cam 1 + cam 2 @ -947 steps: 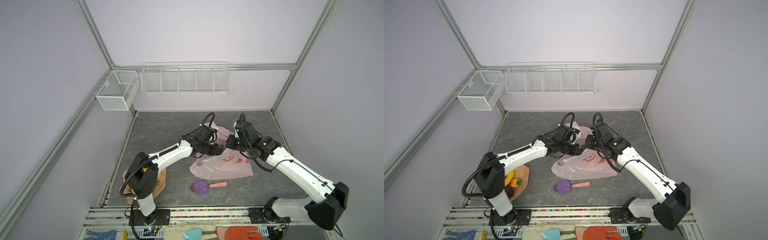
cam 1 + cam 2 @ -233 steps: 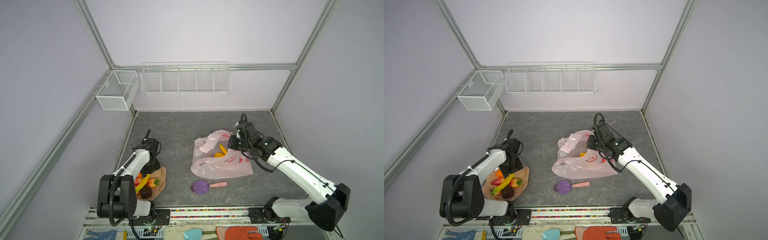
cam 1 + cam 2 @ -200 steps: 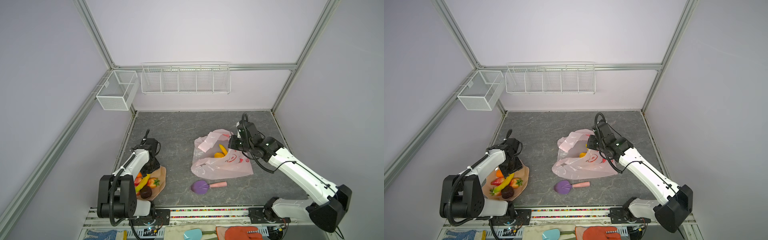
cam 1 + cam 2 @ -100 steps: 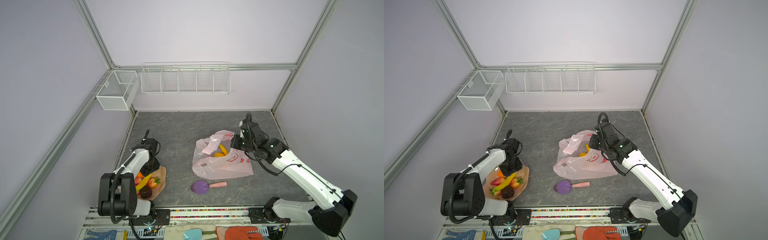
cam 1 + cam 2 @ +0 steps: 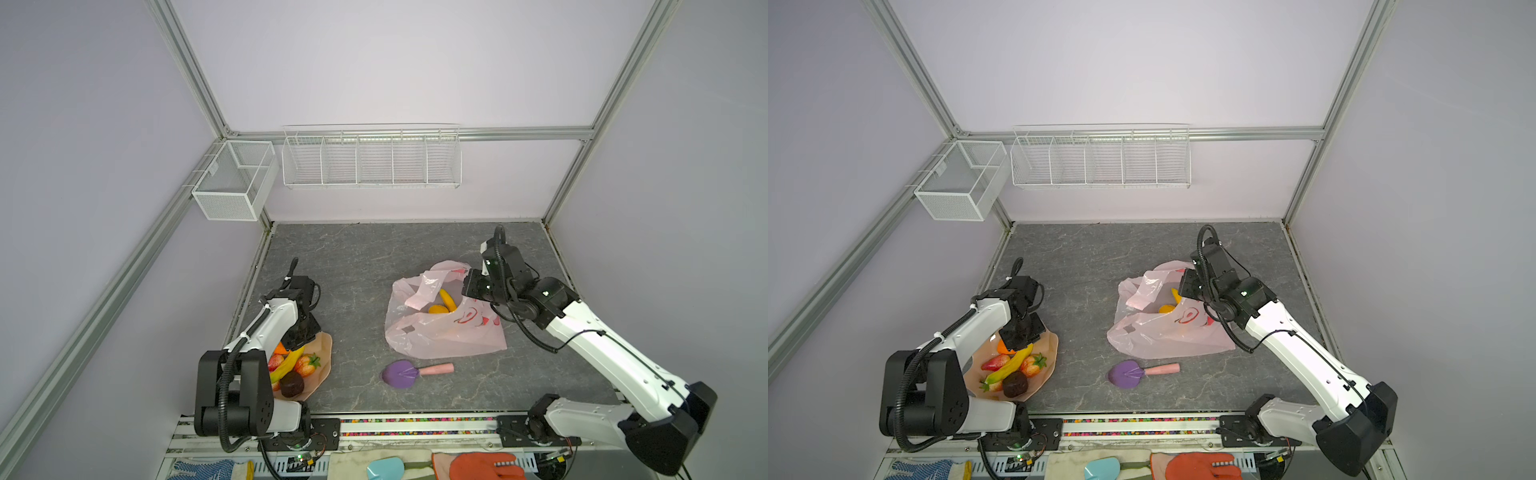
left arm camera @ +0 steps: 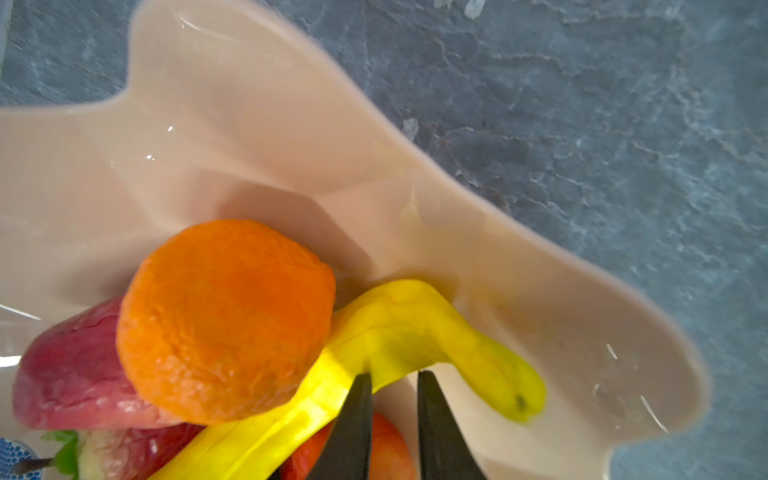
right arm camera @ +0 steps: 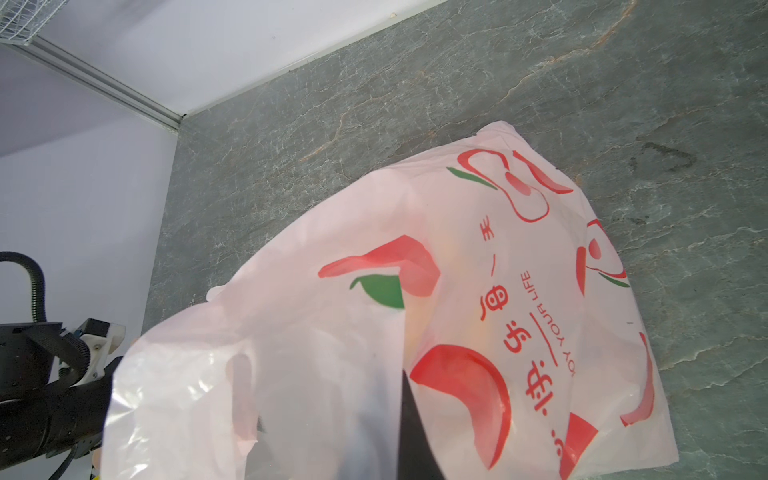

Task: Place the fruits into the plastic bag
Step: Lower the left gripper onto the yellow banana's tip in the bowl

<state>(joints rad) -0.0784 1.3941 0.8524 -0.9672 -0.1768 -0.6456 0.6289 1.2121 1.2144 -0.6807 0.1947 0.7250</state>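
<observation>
Left gripper (image 6: pixel 392 374) had returned from plastic bag (image 5: pixel 440 332) to bowl (image 6: pixel 249 124) — jaws nearly closed at a banana (image 6: pixel 415 328), grip unclear. Right gripper (image 5: pixel 468 286) pinched the bag's rim.

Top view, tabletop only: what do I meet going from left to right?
Bowl with fruits → bag. The scoop lies nearer than the bag but within its span, so it is left out.
</observation>
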